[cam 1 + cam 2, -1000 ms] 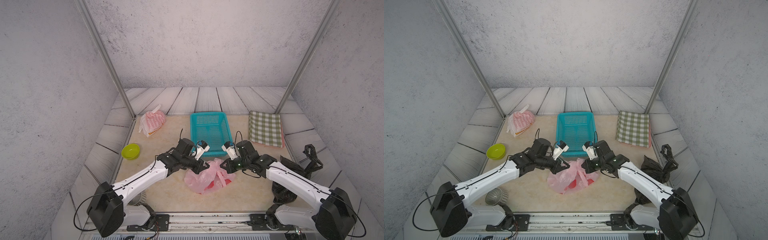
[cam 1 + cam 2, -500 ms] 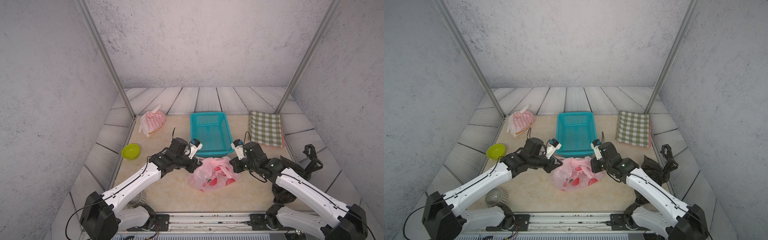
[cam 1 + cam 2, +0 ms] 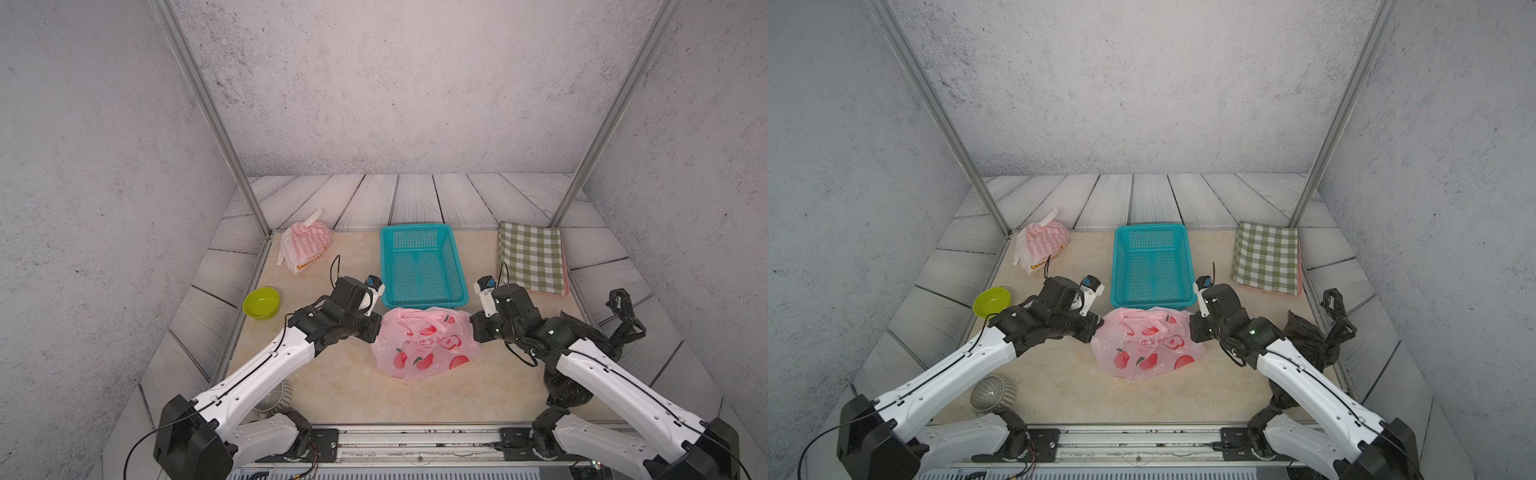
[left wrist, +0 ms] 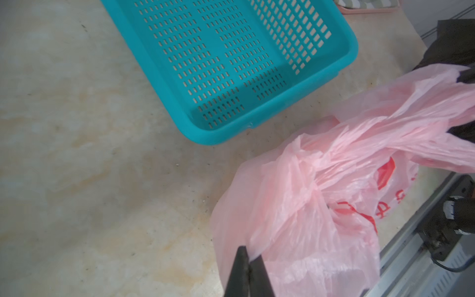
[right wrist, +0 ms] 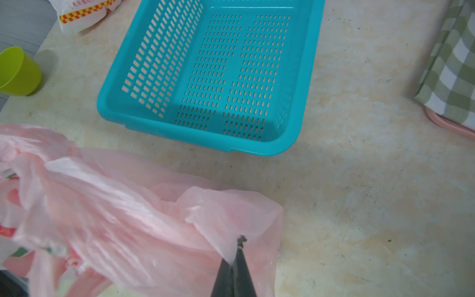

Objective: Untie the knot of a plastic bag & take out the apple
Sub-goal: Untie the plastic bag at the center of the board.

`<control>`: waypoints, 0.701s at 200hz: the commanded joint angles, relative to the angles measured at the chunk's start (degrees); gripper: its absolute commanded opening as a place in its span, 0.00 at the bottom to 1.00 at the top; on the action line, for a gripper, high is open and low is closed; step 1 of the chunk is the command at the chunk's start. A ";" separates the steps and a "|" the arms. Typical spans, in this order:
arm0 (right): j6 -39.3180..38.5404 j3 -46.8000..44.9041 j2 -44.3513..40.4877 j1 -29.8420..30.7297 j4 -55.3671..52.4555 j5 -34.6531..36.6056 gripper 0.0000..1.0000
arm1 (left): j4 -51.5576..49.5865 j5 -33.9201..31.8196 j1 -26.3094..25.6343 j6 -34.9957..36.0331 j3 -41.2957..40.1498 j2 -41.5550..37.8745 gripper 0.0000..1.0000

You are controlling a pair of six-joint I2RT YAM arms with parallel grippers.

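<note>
The beige marbled table point(image 3: 332, 382) is carrying nearly everything. At its far middle a teal slotted basket point(image 3: 419, 229) is sitting. Just beside the basket's near rim, the pink plastic bag point(image 3: 424, 345) with its red apple prints is hanging between the two arms, with its film drawn out sideways toward each of them. A green checked cloth point(image 3: 530, 257) is lying at the far right. A black bag point(image 3: 1308, 340) is bunching up behind the right arm. A small pink-and-white bag point(image 3: 305, 243) is slumping at the far left, and a lime-green cup point(image 3: 261, 302) is standing by the left edge. The left pincer point(image 4: 248, 253) is clamping tight on a fold of film at the bag's left side. The right pincer point(image 5: 237, 248) is pinching the film at the bag's right side, with its jaws pressed together. The apple is hiding inside the bag and cannot be told from the red prints.
</note>
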 commanded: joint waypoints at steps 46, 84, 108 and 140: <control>1.26 0.72 -2.64 -8.52 -3.53 1.24 0.00 | -4.55 -6.75 4.47 0.56 0.86 -3.17 0.00; 2.00 0.08 -3.78 -13.21 -3.84 0.02 0.00 | -4.81 -6.99 6.12 0.36 0.31 -4.35 0.00; 1.93 0.26 -4.16 -14.79 -4.41 0.27 0.00 | -5.08 -7.01 6.81 0.31 0.27 -4.78 0.00; 2.33 0.02 -4.94 -15.27 -3.51 -2.60 0.00 | -4.51 -4.84 7.29 0.12 0.05 -5.58 0.00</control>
